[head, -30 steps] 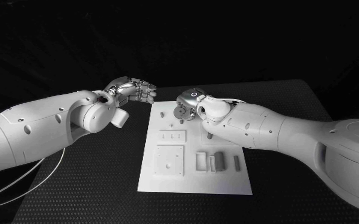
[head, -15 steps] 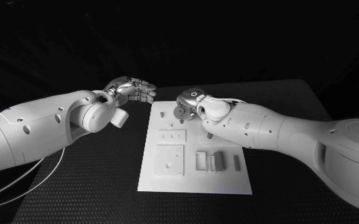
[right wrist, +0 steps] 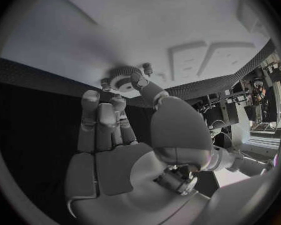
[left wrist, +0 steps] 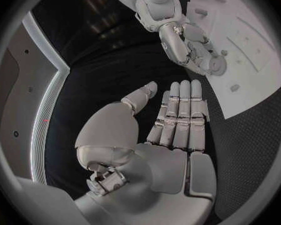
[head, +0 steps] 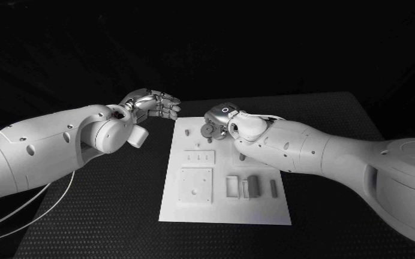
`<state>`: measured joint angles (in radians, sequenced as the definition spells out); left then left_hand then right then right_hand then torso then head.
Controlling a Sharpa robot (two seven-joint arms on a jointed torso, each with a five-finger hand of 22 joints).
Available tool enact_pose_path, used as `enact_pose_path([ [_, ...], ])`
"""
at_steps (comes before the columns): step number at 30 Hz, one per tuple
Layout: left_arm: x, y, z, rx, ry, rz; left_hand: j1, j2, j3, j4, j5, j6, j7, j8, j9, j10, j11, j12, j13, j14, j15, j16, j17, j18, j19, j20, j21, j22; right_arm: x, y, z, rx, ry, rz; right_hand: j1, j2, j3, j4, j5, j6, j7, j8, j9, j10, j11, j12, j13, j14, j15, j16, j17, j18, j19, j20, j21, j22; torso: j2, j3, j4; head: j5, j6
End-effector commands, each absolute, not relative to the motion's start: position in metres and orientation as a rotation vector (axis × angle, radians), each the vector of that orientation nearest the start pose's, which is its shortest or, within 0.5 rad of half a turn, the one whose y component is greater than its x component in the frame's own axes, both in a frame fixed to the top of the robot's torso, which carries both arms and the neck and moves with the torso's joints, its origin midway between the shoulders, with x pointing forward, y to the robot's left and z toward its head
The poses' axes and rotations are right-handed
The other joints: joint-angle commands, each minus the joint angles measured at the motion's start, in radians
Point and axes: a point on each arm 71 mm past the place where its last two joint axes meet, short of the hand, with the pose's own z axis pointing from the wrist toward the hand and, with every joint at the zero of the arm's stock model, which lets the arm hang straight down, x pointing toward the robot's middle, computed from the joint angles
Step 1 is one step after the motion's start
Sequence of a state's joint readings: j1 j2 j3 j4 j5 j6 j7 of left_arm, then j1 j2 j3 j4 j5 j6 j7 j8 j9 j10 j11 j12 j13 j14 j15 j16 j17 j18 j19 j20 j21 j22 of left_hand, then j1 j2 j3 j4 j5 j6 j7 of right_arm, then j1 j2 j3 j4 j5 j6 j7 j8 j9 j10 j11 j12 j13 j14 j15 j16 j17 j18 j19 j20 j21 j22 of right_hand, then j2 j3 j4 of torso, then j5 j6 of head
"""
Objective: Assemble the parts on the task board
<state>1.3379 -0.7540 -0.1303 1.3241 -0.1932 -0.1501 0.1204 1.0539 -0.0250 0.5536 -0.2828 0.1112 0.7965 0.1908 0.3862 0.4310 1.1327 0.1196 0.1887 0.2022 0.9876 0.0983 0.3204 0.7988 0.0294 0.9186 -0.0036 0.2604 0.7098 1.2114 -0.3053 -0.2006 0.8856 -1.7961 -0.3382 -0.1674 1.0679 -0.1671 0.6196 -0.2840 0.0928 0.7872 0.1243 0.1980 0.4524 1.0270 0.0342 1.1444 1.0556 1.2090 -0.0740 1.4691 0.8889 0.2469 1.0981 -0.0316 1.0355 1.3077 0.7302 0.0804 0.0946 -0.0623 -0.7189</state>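
The white task board [head: 259, 211] lies lengthwise in the middle of the black table. My right hand [head: 218, 122] hangs over the board's far end and pinches a small round toothed part [head: 208, 130] between thumb and fingers. The right wrist view shows this toothed part [right wrist: 123, 80] at the fingertips [right wrist: 137, 79], close against the board [right wrist: 147, 25]; I cannot tell if it touches. My left hand [head: 156, 104] hovers just beyond the board's far left corner, holding nothing. In the left wrist view its fingers [left wrist: 181, 110] are stretched out, thumb apart, with the right hand [left wrist: 190, 45] beyond them.
One oblong and one square raised plate [head: 195, 184] [head: 198, 158] sit on the board's left half. Two white open boxes and two grey pieces [head: 232, 186] [head: 252, 185] [head: 274, 188] sit side by side on its near right part. Black matting [head: 104, 211] surrounds the board.
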Motion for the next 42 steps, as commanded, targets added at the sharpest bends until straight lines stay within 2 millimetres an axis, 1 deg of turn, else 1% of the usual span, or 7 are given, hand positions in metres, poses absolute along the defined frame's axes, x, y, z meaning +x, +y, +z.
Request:
enact_pose_path([
  [1, 0.533, 0.213, -0.166, -0.908, 1.74, -1.347, -0.013, 0.0, -0.005, 0.004, -0.009, 0.002, 0.001, -0.002, -0.002, 0.008, -0.001, -0.006, 0.002, 0.008, 0.0, -0.006, 0.003, 0.008, 0.002, 0.002, -0.007, 0.002, 0.558, -0.098, -0.251, -0.538, 1.646, 0.289, 0.002, -0.004, -0.001, 0.003, 0.002, -0.019, 0.02, 0.0, 0.0, -0.005, -0.002, -0.003, -0.002, -0.001, 0.0, -0.007, 0.001, 0.015, 0.0, 0.003, -0.005, 0.017, 0.0, -0.0002, 0.0002, 0.0, 0.0],
  [5, 0.533, 0.213, -0.166, -0.909, 1.741, -1.346, -0.014, 0.0, -0.006, 0.005, -0.011, 0.001, 0.001, -0.002, -0.002, 0.008, -0.001, -0.006, 0.002, 0.009, 0.0, -0.006, 0.003, 0.008, 0.003, 0.002, -0.007, 0.002, 0.558, -0.1, -0.254, -0.532, 1.694, 0.296, 0.006, 0.008, 0.001, 0.0, 0.002, -0.016, 0.013, 0.006, 0.003, -0.012, -0.008, -0.005, -0.001, -0.007, -0.005, -0.009, 0.002, 0.015, -0.006, 0.006, -0.008, 0.018, 0.0, -0.0001, 0.0004, 0.001, -0.001],
  [9, 0.533, 0.214, -0.166, -0.91, 1.739, -1.344, -0.015, 0.0, -0.006, 0.006, -0.011, 0.001, 0.001, -0.002, -0.002, 0.008, -0.001, -0.007, 0.003, 0.009, 0.0, -0.007, 0.004, 0.008, 0.003, 0.002, -0.007, 0.002, 0.559, -0.103, -0.255, -0.525, 1.712, 0.294, 0.017, 0.041, -0.001, -0.006, 0.001, -0.006, 0.003, 0.019, 0.009, -0.019, -0.017, -0.004, 0.0, -0.015, -0.014, -0.009, 0.004, 0.015, -0.016, 0.008, -0.009, 0.019, 0.0, 0.0001, 0.0002, 0.001, -0.002],
  [13, 0.533, 0.214, -0.166, -0.91, 1.74, -1.345, -0.015, 0.0, -0.006, 0.006, -0.012, 0.001, 0.001, -0.002, -0.003, 0.008, -0.001, -0.007, 0.003, 0.009, 0.0, -0.007, 0.004, 0.008, 0.003, 0.002, -0.008, 0.002, 0.56, -0.107, -0.256, -0.519, 1.724, 0.286, 0.043, 0.077, -0.002, -0.01, 0.002, 0.007, 0.002, 0.032, 0.014, -0.024, -0.019, -0.002, 0.002, -0.02, -0.016, -0.008, 0.006, 0.015, -0.025, 0.008, -0.007, 0.021, 0.0, 0.0001, 0.0, 0.001, -0.002],
  [17, 0.533, 0.214, -0.166, -0.91, 1.739, -1.344, -0.015, 0.0, -0.006, 0.006, -0.012, 0.001, 0.001, -0.002, -0.003, 0.008, -0.001, -0.007, 0.003, 0.009, 0.0, -0.008, 0.004, 0.008, 0.003, 0.001, -0.008, 0.002, 0.56, -0.112, -0.256, -0.51, 1.724, 0.275, 0.078, 0.093, 0.025, -0.009, 0.005, 0.015, 0.006, 0.04, 0.015, -0.026, -0.015, -0.001, 0.003, -0.023, -0.013, -0.007, 0.008, 0.015, -0.031, 0.009, -0.006, 0.021, 0.0, 0.0003, -0.0001, 0.001, -0.003],
  [34, 0.533, 0.217, -0.166, -0.915, 1.734, -1.337, -0.015, 0.0, -0.006, 0.006, -0.012, 0.001, 0.001, -0.002, -0.003, 0.008, -0.001, -0.008, 0.003, 0.009, 0.0, -0.009, 0.005, 0.009, 0.003, 0.001, -0.008, 0.003, 0.559, -0.125, -0.243, -0.452, 1.629, 0.311, 0.088, 0.088, 0.052, -0.01, 0.003, 0.017, 0.016, 0.043, 0.013, -0.023, -0.006, 0.005, 0.005, -0.02, -0.004, -0.003, 0.01, 0.015, -0.03, 0.011, 0.002, 0.021, 0.0, 0.0008, -0.0002, -0.002, 0.002],
  [42, 0.534, 0.223, -0.166, -0.921, 1.727, -1.327, -0.015, -0.001, -0.006, 0.005, -0.012, 0.001, 0.001, -0.002, -0.004, 0.009, -0.001, -0.008, 0.003, 0.009, 0.0, -0.01, 0.006, 0.009, 0.003, 0.001, -0.009, 0.003, 0.56, -0.139, -0.214, -0.249, 1.551, 0.47, 0.078, 0.076, 0.053, -0.008, 0.002, 0.019, 0.021, 0.045, 0.011, -0.017, -0.002, 0.009, 0.005, -0.011, 0.0, 0.0, 0.009, 0.015, -0.021, 0.01, 0.009, 0.02, 0.0, 0.0014, -0.0031, -0.008, 0.01],
])
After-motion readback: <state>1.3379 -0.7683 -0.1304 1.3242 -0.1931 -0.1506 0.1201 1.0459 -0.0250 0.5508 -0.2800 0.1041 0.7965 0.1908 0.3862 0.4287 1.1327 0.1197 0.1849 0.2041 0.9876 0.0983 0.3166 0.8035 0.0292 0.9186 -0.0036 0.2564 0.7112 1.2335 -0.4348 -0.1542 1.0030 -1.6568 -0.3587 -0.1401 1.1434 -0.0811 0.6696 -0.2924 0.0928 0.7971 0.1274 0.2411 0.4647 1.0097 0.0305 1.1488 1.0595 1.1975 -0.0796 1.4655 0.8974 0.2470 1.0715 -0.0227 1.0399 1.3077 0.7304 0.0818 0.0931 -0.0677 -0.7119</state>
